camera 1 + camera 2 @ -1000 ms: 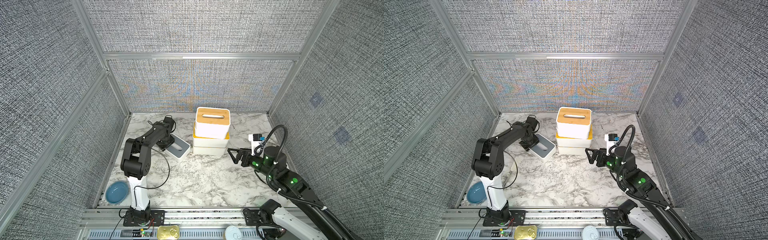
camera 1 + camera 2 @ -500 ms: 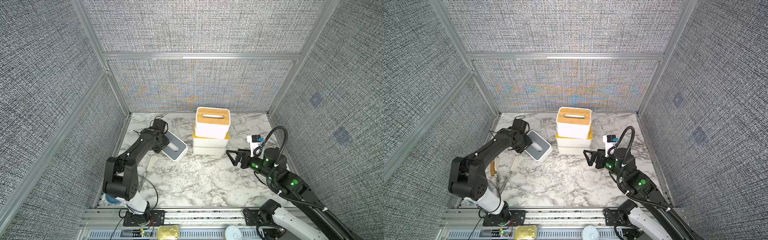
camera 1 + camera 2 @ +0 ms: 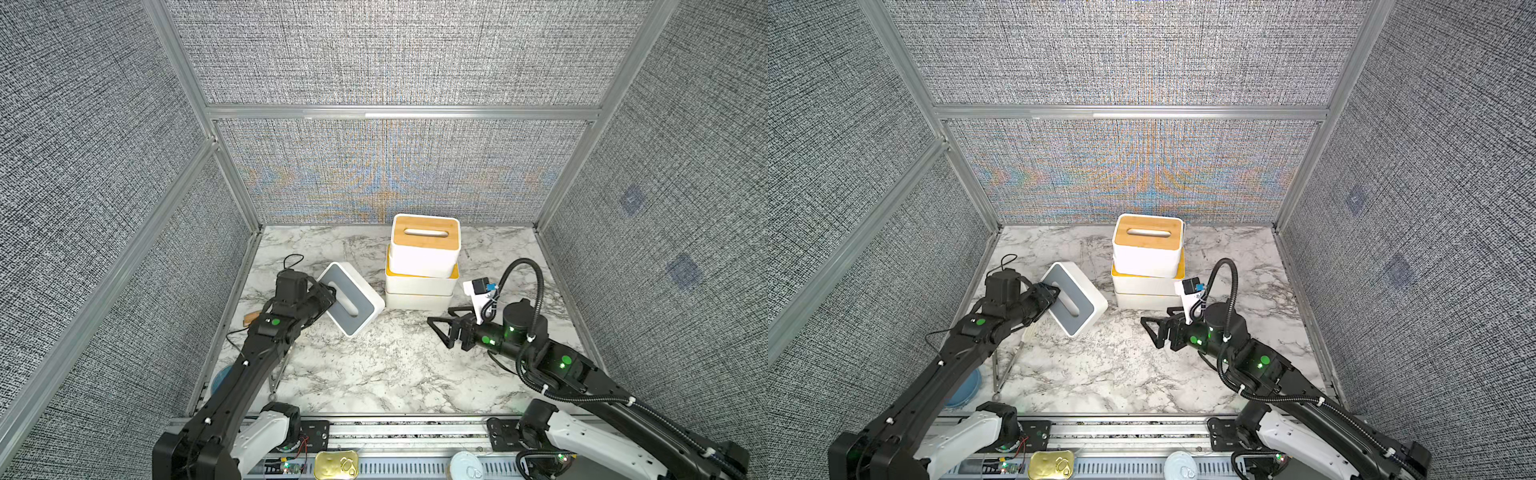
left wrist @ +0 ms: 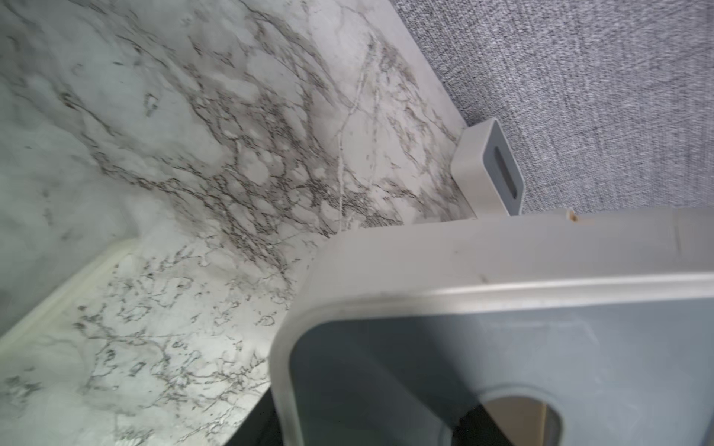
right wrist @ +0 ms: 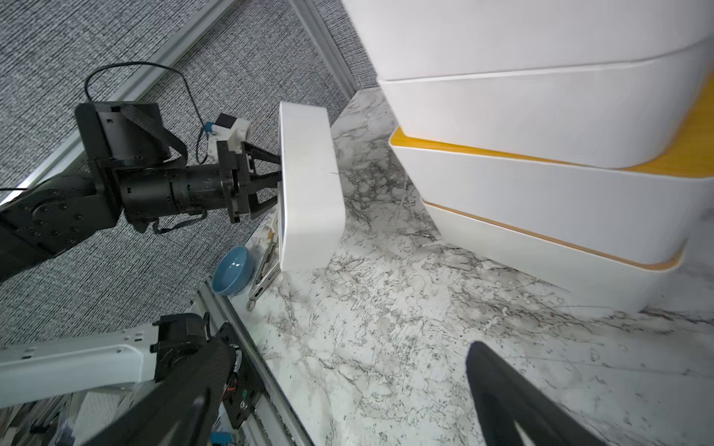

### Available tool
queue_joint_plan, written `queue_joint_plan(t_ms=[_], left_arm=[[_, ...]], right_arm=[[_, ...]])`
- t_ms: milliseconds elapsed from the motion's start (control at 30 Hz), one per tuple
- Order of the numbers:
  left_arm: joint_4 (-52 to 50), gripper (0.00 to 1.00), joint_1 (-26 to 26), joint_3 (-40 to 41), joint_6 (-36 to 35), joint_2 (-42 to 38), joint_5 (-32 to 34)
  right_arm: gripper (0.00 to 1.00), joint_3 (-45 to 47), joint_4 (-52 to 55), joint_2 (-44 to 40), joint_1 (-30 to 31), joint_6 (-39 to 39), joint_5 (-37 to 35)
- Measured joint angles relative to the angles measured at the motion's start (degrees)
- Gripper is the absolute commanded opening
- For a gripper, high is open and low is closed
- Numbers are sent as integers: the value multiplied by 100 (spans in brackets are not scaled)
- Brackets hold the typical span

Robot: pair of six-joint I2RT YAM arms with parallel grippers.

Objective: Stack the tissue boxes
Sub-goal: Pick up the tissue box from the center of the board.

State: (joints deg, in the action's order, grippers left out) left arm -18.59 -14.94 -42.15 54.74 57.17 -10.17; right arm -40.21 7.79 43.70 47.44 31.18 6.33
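Where the left gripper (image 3: 331, 291) clamps the grey lid at one end of its slot, it holds a grey-lidded tissue box (image 3: 365, 291) steeply tilted, with the lid facing left and near. How the fingers seat there is hidden, and I cannot tell whether the box's low corner clears the marble table (image 3: 374, 374).

Just right of the held box, across a narrow gap, the stack of tissue boxes (image 3: 419, 286) stands at far centre. Its bamboo-lidded top box (image 3: 424, 253) sits slightly askew on a yellow-lidded one.

Left of the held box, under the arm, lie metal tongs (image 3: 1005, 365), a blue bowl (image 3: 967, 386) and a wooden piece (image 3: 251, 318).

The right gripper (image 3: 439, 316) has its jaws spread wide and empty. It hovers well above the table at the near right of the stack, apart from it.

In the left wrist view, a second grey-lidded box (image 4: 488, 170) stands against the fabric wall (image 4: 599, 96).
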Motion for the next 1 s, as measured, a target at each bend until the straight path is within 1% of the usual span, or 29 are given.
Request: queue_joint_plan(t_ms=[100, 167, 267, 367, 500, 767, 1000], left_arm=[[245, 28, -179, 81, 42, -190, -190], [409, 28, -339, 81, 85, -258, -249], [540, 27, -645, 81, 129, -319, -223], [643, 27, -944, 87, 188, -337, -208], [662, 27, -1187, 116, 271, -337, -31], [807, 26, -1628, 146, 361, -332, 136], [872, 26, -1888, 175, 452, -402, 343]], right_arm=[[99, 109, -367, 184, 282, -109, -37], [99, 122, -610, 472, 466, -190, -44], [99, 28, -745, 885, 739, -350, -24], [99, 0, -975, 1078, 973, -481, -26], [99, 2, -1204, 1128, 1034, -518, -55], [99, 46, -1318, 1200, 1064, -466, -400], [97, 50, -1443, 1270, 1064, -374, -610]])
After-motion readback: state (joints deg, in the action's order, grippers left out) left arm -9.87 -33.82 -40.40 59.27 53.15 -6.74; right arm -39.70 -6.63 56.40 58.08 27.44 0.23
